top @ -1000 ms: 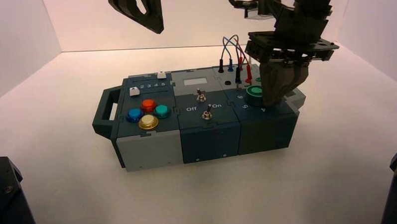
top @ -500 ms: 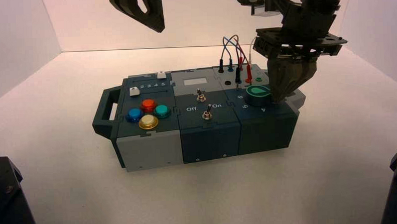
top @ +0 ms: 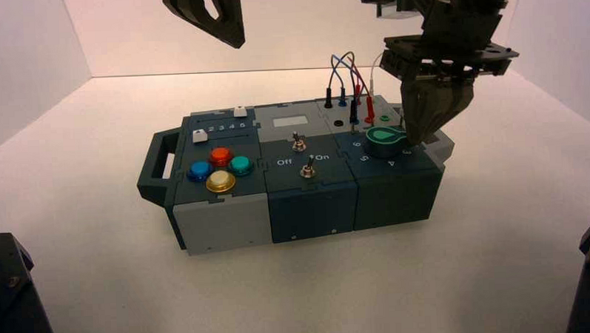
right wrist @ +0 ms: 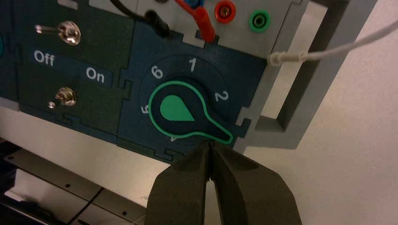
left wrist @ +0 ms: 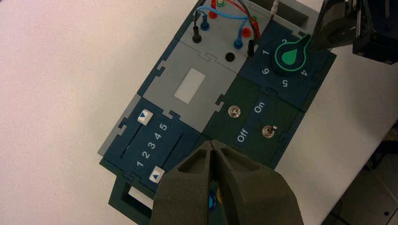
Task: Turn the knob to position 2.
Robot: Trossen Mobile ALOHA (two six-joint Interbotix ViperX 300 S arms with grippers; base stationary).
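The knob (right wrist: 178,110) is a dark dial with a green teardrop top, on the box's right end (top: 385,137). Its pointer tip lies past the white digit 2 (right wrist: 221,97), between 2 and the partly hidden 4. It also shows in the left wrist view (left wrist: 290,56), with the 2 (left wrist: 283,41) beside the pointer. My right gripper (right wrist: 209,143) is shut and empty, its tips right at the pointer's end, at the knob's right side (top: 421,138). My left gripper (top: 232,39) is shut and empty, held high above the box's left part (left wrist: 213,143).
Two metal toggle switches (right wrist: 63,96) stand by the Off/On lettering in the box's middle. Coloured push buttons (top: 219,169) and two sliders (left wrist: 145,117) sit at the left end. Plugged wires (top: 344,76) rise behind the knob. A white wire (right wrist: 328,49) runs off the right edge.
My right gripper has moved off the knob, up and to the right. The knob's green top, half covered before, now shows whole, with its pointer aimed to the right.
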